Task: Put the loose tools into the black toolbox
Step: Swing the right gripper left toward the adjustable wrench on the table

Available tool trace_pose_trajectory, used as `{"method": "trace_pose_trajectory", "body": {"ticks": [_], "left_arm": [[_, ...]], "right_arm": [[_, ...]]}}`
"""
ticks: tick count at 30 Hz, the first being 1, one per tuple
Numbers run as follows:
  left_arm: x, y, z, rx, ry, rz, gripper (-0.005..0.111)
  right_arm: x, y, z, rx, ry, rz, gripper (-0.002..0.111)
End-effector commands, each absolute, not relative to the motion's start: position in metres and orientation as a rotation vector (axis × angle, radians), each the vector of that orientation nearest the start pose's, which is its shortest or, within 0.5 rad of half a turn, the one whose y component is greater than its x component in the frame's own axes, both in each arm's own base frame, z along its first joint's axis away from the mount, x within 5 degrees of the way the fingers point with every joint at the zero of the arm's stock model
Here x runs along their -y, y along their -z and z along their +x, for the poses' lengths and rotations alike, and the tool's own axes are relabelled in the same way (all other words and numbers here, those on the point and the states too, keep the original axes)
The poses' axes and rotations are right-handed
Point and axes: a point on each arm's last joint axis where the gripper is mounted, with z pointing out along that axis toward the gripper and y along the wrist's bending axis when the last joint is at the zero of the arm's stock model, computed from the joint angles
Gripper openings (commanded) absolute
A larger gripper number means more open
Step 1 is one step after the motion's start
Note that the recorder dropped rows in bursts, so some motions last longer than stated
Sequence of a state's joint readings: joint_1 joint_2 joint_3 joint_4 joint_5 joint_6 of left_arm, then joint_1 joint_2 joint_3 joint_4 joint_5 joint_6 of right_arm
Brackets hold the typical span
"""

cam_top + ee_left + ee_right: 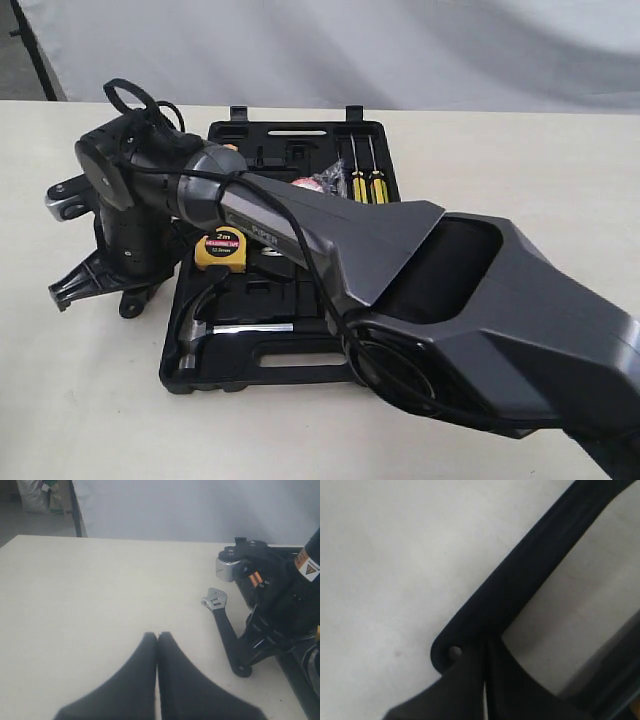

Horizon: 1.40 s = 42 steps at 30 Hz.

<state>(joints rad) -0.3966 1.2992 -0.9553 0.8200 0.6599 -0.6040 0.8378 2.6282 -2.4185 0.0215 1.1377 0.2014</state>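
Note:
The black toolbox (290,368) lies open mid-table. The claw hammer (245,327) rests in its near half and the plastic-wrapped tape roll (318,184) in its far half. The black adjustable wrench (225,627) lies flat on the table left of the box, silver jaw pointing away. My right gripper (246,661) reaches across the box, shut, with its tips on the wrench's handle (535,565) beside the hole end; the handle is not between the fingers. In the exterior view the right gripper (125,300) hides most of the wrench. My left gripper (158,636) is shut over bare table, apart from the wrench.
A yellow tape measure (220,248) and two yellow-handled screwdrivers (362,182) sit in the toolbox. The right arm (400,270) spans the box from the lower right. The cream table (520,170) extends right of the box, and a white curtain hangs behind.

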Motion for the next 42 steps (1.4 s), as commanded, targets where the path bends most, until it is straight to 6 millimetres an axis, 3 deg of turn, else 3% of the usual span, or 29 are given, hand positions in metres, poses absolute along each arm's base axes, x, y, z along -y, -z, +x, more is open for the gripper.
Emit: {"method": "trace_pose_trajectory", "body": {"ticks": [1,8,15,18,25,31,35,42], "left_arm": [[0.066,-0.307,0.263,-2.223,-0.348,0.306,0.001],[0.066,-0.307,0.263,-2.223,-0.348,0.306,0.001],[0.066,-0.307,0.263,-2.223,-0.348,0.306,0.001],[0.066,-0.307,0.263,-2.223,-0.348,0.306,0.001],[0.066,-0.307,0.263,-2.223,-0.348,0.306,0.001],[0.066,-0.307,0.263,-2.223,-0.348,0.306,0.001],[0.066,-0.307,0.263,-2.223,-0.348,0.306,0.001],[0.066,-0.307,0.263,-2.223,-0.348,0.306,0.001]], "right_arm": [[-0.405,-0.124,0.353,-2.82,-0.249,-0.939,-0.001],[-0.416,-0.128,0.34,-2.796,-0.261,-1.018,-0.001],[-0.414,-0.175,0.341,-2.677,-0.242,-1.013,-0.001],[-0.42,-0.186,0.347,-2.566,-0.315,-0.966,-0.001],[-0.419,-0.141,0.358,-2.608,-0.195,-0.889,-0.001],[-0.421,-0.122,0.357,-2.649,-0.205,-0.895,-0.001],[-0.413,-0.117,0.346,-2.782,-0.141,-0.977,-0.001],[-0.424,-0.131,0.333,-2.775,-0.29,-1.047,-0.001]]}}
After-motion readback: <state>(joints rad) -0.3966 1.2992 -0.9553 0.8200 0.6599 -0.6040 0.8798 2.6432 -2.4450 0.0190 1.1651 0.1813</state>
